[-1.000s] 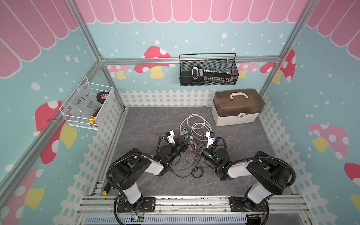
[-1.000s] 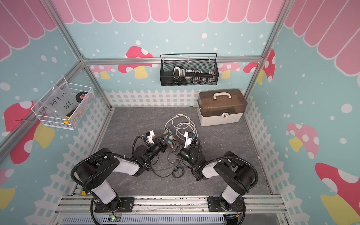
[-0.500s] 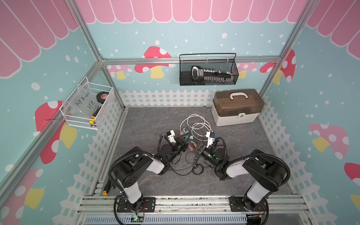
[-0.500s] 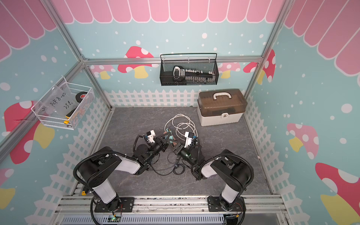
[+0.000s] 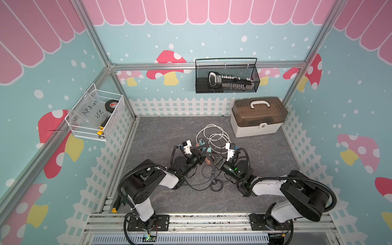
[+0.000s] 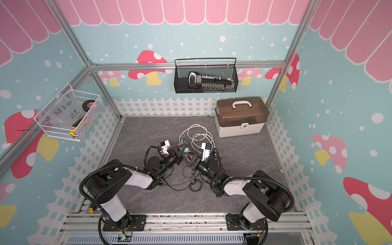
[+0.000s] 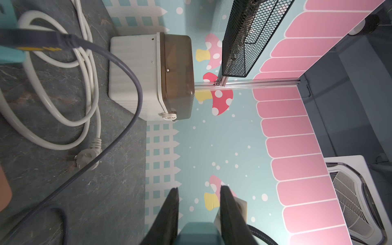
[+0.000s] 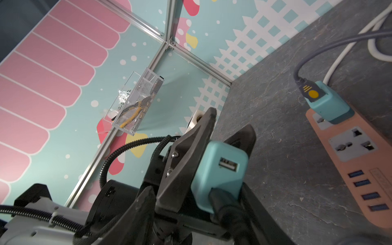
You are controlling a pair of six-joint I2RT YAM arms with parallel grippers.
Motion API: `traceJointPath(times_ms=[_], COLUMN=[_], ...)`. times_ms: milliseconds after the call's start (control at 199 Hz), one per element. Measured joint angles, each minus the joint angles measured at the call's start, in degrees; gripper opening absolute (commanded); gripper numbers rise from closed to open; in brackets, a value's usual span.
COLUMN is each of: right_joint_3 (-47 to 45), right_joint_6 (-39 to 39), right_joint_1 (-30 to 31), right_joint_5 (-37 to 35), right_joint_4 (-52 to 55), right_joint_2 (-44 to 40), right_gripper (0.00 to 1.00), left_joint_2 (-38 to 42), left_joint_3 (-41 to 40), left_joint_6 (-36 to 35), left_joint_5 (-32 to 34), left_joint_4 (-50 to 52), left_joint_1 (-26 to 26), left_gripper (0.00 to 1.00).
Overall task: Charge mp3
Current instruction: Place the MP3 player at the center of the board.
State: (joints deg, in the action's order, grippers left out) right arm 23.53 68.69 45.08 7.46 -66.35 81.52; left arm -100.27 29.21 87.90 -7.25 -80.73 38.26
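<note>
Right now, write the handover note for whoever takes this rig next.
left gripper: jaws shut on a teal adapter, held up near the power strip.
right gripper: close to that adapter; a black plug sits against its lower face. I cannot tell whether the jaws grip it or whether it is seated.
The strip lies on the floor, with a second teal adapter and its gray cable plugged in.
Done: adapter in hand.
Left: confirm the plug, then socket the adapter. I cannot pick out the mp3 player.

matt teal plastic charger (image 8: 209,184); black metal mesh basket (image 5: 230,88).
</note>
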Motion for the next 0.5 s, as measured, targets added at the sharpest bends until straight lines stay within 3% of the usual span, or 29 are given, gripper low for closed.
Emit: traceJointPath(times_ms=[236,386,502], right_joint_3=[-1.4,-0.3,2.8], right_joint_6=[-5.3,-6.6,-6.7], right_joint_1=[0.0,0.0,0.0], right_joint_5=[0.0,-0.1,1.4], right_joint_4=[14.9,28.9,38.0], right_joint_2=[-13.6,-22.3,-24.3], right_gripper=[0.59,0.68,0.71], left_joint_2=[-0.6,-1.1,-2.2], left_joint_3=[2.3,3.0,3.0], left_joint_6=[-0.3,-0.5,-0.2], left_joint_5=[-2.9,-4.7,-5.5], left_joint_4=[0.1,0.2,0.2], left_joint_1=[0.0,-0.2,-1.3], left_gripper=[0.00,0.00,0.00])
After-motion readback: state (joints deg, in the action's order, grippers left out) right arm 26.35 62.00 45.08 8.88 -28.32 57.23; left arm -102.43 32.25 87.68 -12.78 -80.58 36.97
